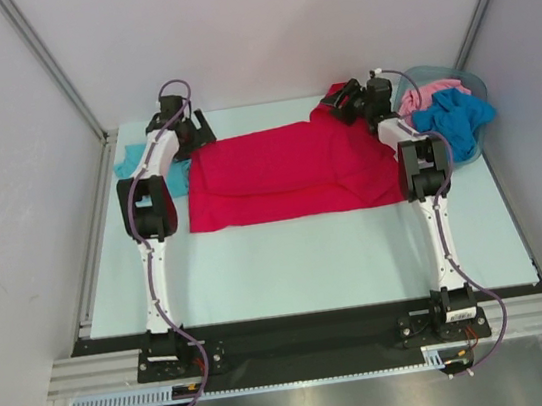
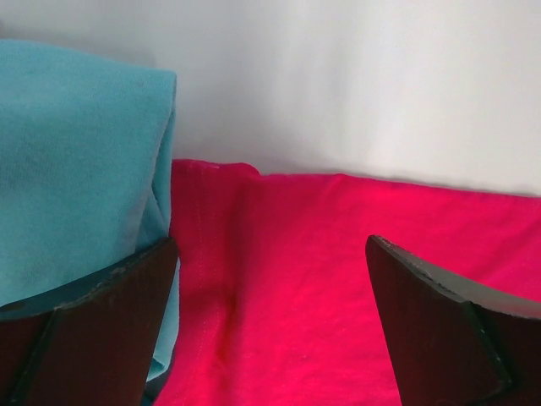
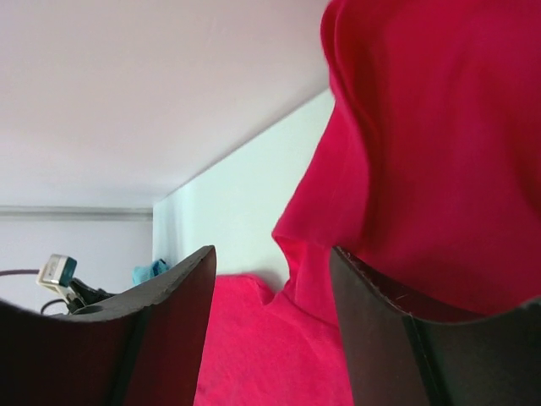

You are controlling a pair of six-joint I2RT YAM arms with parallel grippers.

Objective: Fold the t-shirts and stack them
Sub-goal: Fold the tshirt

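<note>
Worktop (image 1: 309, 258) carries the red t-shirt (image 1: 287, 170), spread flat at its centre between the two arms, long side running left to right. A fold line crosses the lower part of the shirt.

Left end effector (image 1: 200, 129) sits at the far left corner of the red t-shirt. In the left wrist view this end effector (image 2: 272, 254) has its jaws set wide apart, with nothing clamped between them. Red cloth (image 2: 338, 271) fills the gap below the fingers, and its far hem lies just ahead of the fingertips. The teal t-shirt (image 2: 76, 169) lies just beside the red one, behind the left finger. From above, the teal t-shirt (image 1: 128, 168) shows at the left edge of the worktop, partly hidden under the left arm.

Right end effector (image 1: 340, 102) sits at the far right corner of the red t-shirt, where the cloth bunches upward. In the right wrist view this end effector (image 3: 272, 254) has its jaws apart. A raised fold of red cloth (image 3: 423, 152) hangs against the outer side of the right-hand finger and dips toward the gap. No cloth is seen pinched between the pads.

The grey bin (image 1: 477, 88) stands at the far right corner, just beside the right arm. It holds the pink t-shirt (image 1: 427, 93) and the blue t-shirt (image 1: 457, 121), both crumpled.
</note>
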